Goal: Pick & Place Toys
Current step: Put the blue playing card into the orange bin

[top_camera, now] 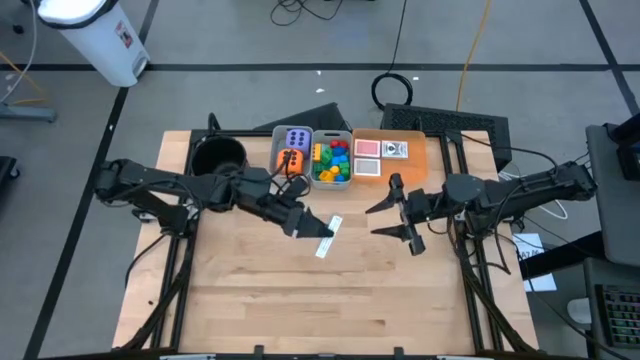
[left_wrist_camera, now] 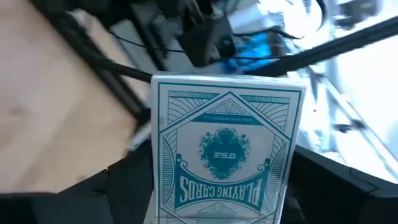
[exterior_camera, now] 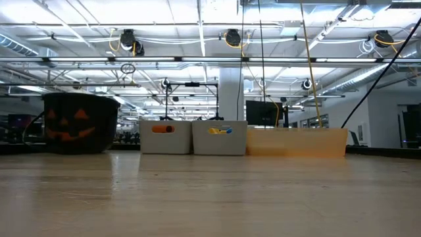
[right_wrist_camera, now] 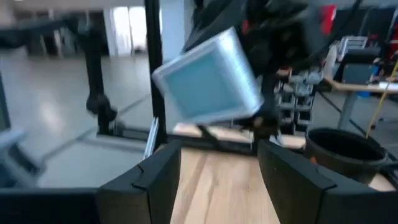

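My left gripper [top_camera: 310, 227] is over the middle of the table, shut on a white and teal playing-card box [top_camera: 328, 238] [left_wrist_camera: 227, 149]. The right wrist view shows that box [right_wrist_camera: 208, 78] tilted in the air. My right gripper [top_camera: 390, 218] [right_wrist_camera: 217, 180] stands open to the box's right, facing it, with nothing between its fingers. At the far edge a grey bin holds a purple die [top_camera: 296, 137] and an orange die [top_camera: 291, 159]. A second bin holds coloured bricks [top_camera: 332, 160]. Picture cards [top_camera: 367, 148] lie on an orange tray [top_camera: 425, 160]. My left gripper pinches the card box between its two fingers [left_wrist_camera: 118, 186], one on each long edge near one end [left_wrist_camera: 163, 205]. The fingers come about level from the table's left. The box sticks out beyond them, printed face toward the wrist camera, lifted clear of the table.
A black pumpkin bucket [top_camera: 218, 155] [exterior_camera: 80, 122] stands at the far left, next to the bins [exterior_camera: 193, 138]. The wooden table [top_camera: 330, 300] is bare from its middle to the near edge. Dark frame legs run along both sides.
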{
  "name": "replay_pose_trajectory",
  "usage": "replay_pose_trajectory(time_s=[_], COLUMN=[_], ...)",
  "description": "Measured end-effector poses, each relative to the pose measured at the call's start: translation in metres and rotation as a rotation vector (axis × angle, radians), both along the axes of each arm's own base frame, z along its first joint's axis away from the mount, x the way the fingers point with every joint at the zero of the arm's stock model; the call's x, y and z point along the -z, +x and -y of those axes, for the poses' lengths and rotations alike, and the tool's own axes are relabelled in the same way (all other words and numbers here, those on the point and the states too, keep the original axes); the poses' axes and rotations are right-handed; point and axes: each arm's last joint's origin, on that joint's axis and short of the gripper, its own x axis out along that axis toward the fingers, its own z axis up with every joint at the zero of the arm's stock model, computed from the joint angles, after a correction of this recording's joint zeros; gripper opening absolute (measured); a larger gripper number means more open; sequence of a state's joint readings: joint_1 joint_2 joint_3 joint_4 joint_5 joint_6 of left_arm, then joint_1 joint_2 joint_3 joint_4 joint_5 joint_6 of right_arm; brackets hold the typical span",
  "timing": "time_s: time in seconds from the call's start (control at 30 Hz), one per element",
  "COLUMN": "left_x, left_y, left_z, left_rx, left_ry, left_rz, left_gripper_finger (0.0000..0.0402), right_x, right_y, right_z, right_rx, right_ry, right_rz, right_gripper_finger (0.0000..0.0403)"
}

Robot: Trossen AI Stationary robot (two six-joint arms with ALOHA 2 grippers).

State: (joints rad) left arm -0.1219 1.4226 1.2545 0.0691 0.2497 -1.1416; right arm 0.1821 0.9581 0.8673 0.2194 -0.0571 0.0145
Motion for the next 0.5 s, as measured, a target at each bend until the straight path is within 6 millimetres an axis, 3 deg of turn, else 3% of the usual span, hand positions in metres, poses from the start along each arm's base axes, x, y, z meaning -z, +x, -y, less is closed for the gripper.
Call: replay_pose_trajectory(time_s=[0.2,0.5], left_x=[0.003,0.023], left_y=[0.014,0.036], left_z=[0.004,0.004], left_rx=[0.079,0.154], left_ry=[-0.075,-0.133], left_rz=[0.065,0.051], left_gripper_finger=[0.0305,0.0335], right_x=[-0.009,-0.013], right_y=[0.007,0.031], right_z=[0.007,0.01], right_rx=[-0.084,-0.117], right_ry=[0.073,-0.015], right_rz=[-0.004,-0.043], right_gripper_finger=[0.0203,0.0203])
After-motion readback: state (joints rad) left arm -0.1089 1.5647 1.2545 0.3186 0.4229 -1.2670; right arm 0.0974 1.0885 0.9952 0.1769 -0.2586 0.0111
